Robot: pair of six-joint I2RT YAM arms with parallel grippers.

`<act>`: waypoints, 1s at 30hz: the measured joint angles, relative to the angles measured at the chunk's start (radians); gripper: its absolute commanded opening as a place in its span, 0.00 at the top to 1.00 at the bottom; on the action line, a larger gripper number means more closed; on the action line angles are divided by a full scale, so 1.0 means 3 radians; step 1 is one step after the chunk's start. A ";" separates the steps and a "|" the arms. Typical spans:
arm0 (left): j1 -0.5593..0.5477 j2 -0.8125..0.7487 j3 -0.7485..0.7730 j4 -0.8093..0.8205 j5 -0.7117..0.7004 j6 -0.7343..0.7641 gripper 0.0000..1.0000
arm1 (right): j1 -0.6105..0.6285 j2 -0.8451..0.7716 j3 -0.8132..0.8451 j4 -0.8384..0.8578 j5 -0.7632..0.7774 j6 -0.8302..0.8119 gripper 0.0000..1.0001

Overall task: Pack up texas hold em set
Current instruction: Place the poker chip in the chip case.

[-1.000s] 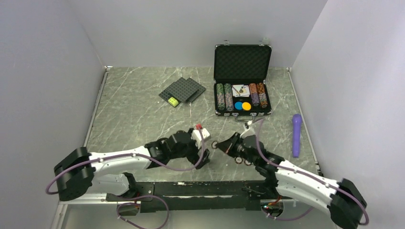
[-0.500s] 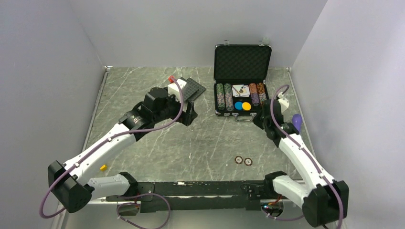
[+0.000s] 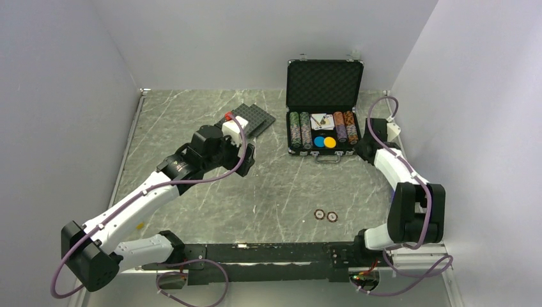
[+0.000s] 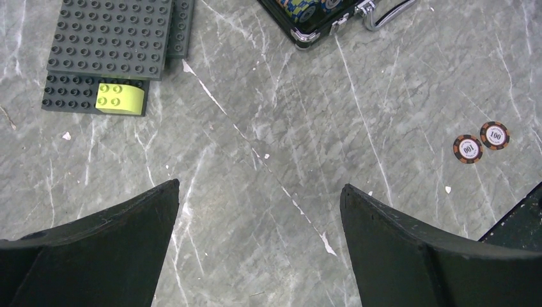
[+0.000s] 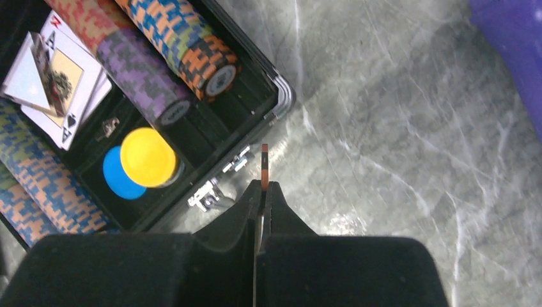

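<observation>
Loose chips: two brown chips [image 3: 319, 214] [image 3: 332, 217] lie flat and touching, well in front of the briefcase [image 3: 325, 82].
Left gripper [image 4: 259, 211]: fingers spread wide and holding nothing, above bare table to the left of the briefcase's front.
Right gripper [image 5: 263, 192]: just beside the briefcase's front right corner, fingers pinched narrow on the held chip [image 5: 264, 165], which stands edge-on.
Briefcase: open, lid upright, at the back of the table, just right of centre.
Contents: chip rows [image 3: 300, 130], cards [image 3: 321, 119], blue disc [image 3: 319, 141] and yellow disc [image 3: 330, 142] inside the briefcase.
Studded plates [image 3: 249, 118]: left of the briefcase.
</observation>
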 measured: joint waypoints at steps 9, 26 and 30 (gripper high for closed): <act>0.0000 -0.0029 -0.0001 0.0001 0.0014 0.0001 0.01 | -0.0058 0.0333 0.0287 0.0270 0.0013 0.0090 1.00; 0.0000 -0.0031 -0.0001 0.0001 0.0089 -0.0003 0.00 | -0.0062 0.0938 0.0491 0.0465 0.0005 0.0332 0.90; 0.0000 -0.0031 -0.0001 0.0001 0.0090 -0.0003 0.00 | -0.0062 0.0989 0.0511 0.0510 -0.0004 0.0354 0.86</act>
